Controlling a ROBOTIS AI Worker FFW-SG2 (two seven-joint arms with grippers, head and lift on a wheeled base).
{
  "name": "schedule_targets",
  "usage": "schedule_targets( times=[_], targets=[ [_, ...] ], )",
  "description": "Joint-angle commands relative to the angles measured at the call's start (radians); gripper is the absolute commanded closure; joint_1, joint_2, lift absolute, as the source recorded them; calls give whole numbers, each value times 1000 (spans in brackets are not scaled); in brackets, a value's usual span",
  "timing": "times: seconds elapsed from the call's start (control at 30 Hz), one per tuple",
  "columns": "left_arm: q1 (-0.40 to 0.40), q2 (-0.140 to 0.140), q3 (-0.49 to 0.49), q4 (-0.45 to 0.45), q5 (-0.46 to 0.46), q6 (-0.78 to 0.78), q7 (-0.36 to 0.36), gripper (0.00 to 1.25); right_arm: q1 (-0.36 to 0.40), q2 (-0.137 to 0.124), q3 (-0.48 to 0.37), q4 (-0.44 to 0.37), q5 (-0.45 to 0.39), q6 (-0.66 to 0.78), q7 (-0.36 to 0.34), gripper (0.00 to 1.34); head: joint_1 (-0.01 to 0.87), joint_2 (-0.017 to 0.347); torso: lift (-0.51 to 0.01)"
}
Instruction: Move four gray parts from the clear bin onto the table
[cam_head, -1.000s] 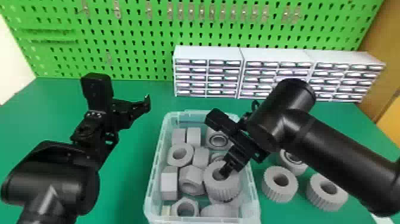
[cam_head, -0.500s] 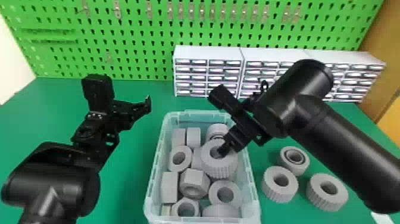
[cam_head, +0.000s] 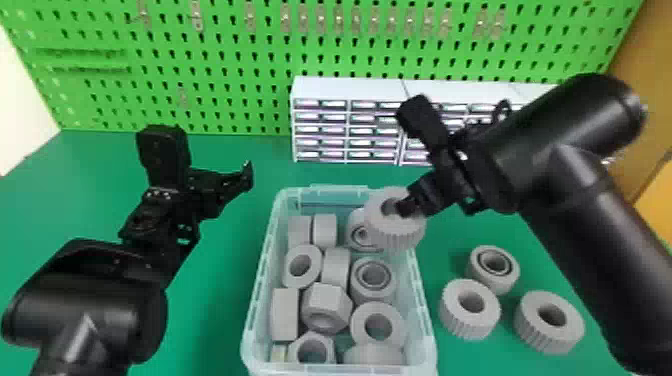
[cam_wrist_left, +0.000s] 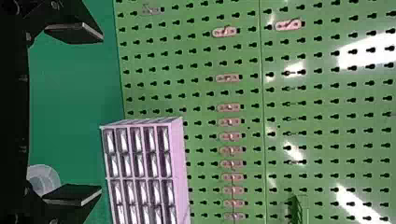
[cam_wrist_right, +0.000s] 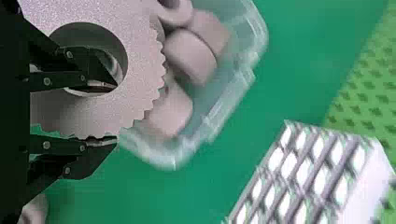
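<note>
Claw of the right arm (cam_wrist_right: 116, 113), clamped on the wall of a toothed gray part (cam_head: 397, 237) at the far right corner of the clear bin (cam_head: 420, 295).
From where I stand, one finger sits inside the bore and the other outside the teeth; such a one-sided hold could let the part pivot or slip. Its clearance over the bin's rim I cannot tell: carried out too low, the teeth might catch, twisting the part loose or dragging the bin. Right of the bin, three gray parts (cam_head: 470, 320) lie close together on the table (cam_head: 215, 320); setting down too near could knock one aside. Left of the bin hangs the left gripper (cam_wrist_left: 101, 113), its fingers spread and empty.
</note>
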Motion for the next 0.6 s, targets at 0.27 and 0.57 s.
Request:
schedule_targets(
  times=[0.27,0.57],
  targets=[
    [3,0,6,-7,2,0,0,144,121,28,-171,-132,222,7,0,1177,686,26,-50],
    [5,-2,20,-10,6,0,-17,142,211,56,-274,-173,366,7,0,1177,686,26,-50]
  ],
)
